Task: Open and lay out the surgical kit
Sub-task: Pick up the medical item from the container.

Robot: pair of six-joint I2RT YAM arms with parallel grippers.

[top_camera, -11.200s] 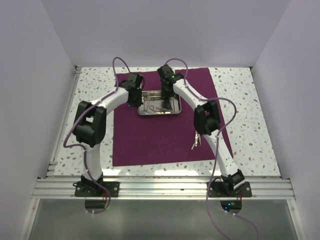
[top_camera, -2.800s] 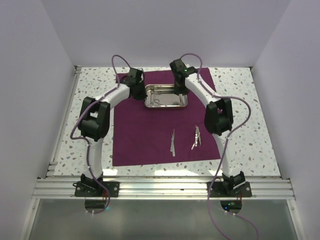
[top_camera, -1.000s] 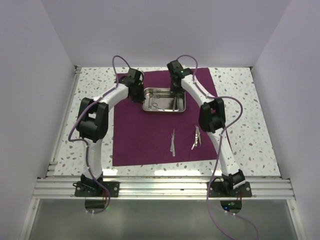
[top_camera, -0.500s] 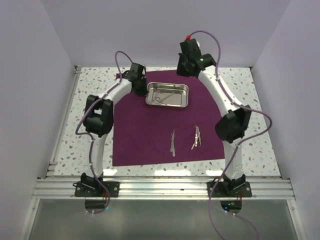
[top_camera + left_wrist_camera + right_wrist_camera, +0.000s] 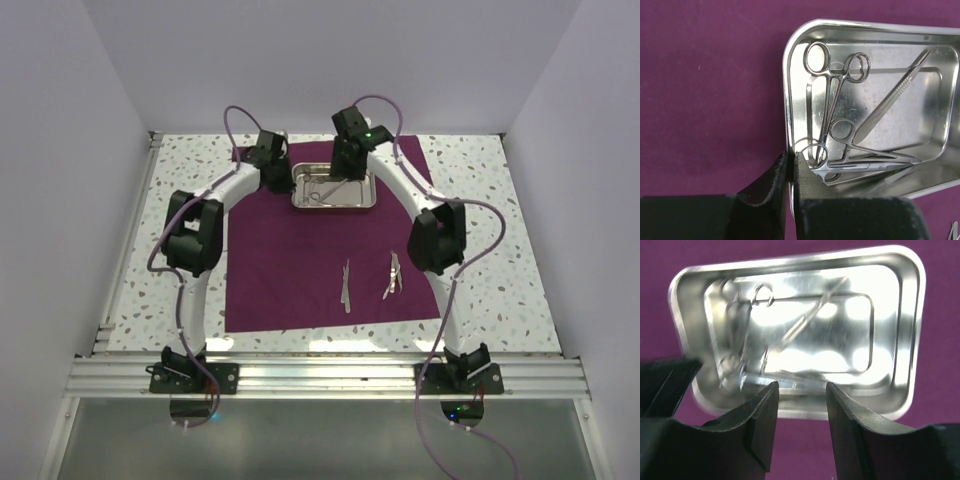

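Observation:
The dark purple cloth wrap [image 5: 300, 260] lies spread flat on the table. The shiny steel tray [image 5: 362, 198] sits at its far end. My left gripper [image 5: 790, 159] is shut on the tray's left rim [image 5: 786, 100]. In the left wrist view the tray holds two ring-handled forceps or scissors [image 5: 832, 95] and a flat scalpel-like handle [image 5: 890, 97]. My right gripper [image 5: 801, 390] is open and empty, hovering above the tray [image 5: 907, 315]. Two instruments lie laid out on the cloth: one [image 5: 346, 285] near the middle and one [image 5: 392, 275] to its right.
The speckled white table top [image 5: 500, 240] shows around the cloth. White walls close in the left, back and right sides. An aluminium rail [image 5: 320, 378] with both arm bases runs along the near edge.
A second instrument has been laid on the cloth since the earliest frame. The tray has shifted around at the cloth's far end. My right gripper lifted away to the back, then came back over the tray.

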